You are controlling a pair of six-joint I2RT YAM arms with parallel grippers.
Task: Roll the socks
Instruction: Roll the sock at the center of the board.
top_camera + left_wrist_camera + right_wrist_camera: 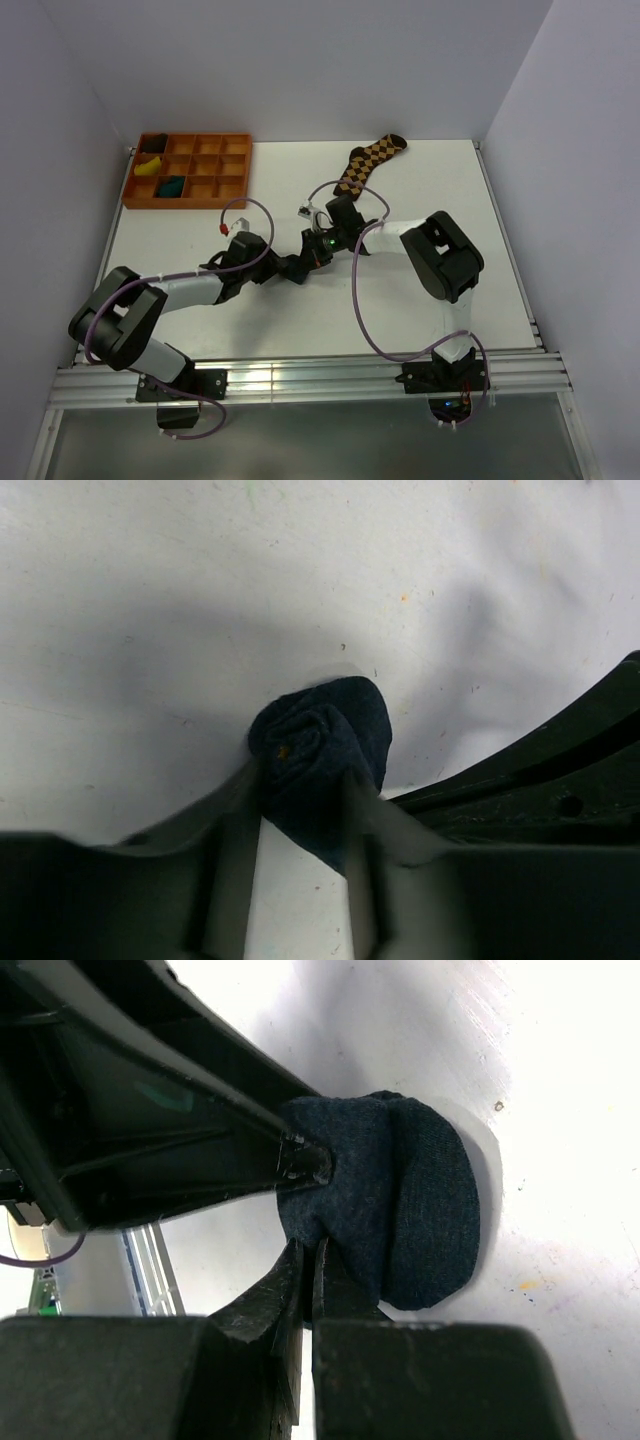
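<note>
Roll: small dark sock bundle (322,748) lying mid-table on the white table (500,200)
Top view only: both arms converge at the roll and partly hide it; tray and argyle sock visible
Left wrist view only: spiral end of the roll, a tiny orange speck on it
Right wrist view only: rounded side of the roll, both pincers touching it
Left gripper (305,785): pinching the roll, one finger on each side
Right gripper (305,1260): fingers pressed together, tips against the roll's edge; fabric caught or not, cannot tell
Room: table stretches wide to left, right and far side of the arms; walls at left, back, right
Around: orange tray (187,204) at far left corner, holding yellow and dark bundles; argyle sock (372,163) at far edge, well apart
In the way: purple cables (357,300) looping beside each wrist; grippers crowd each other
</note>
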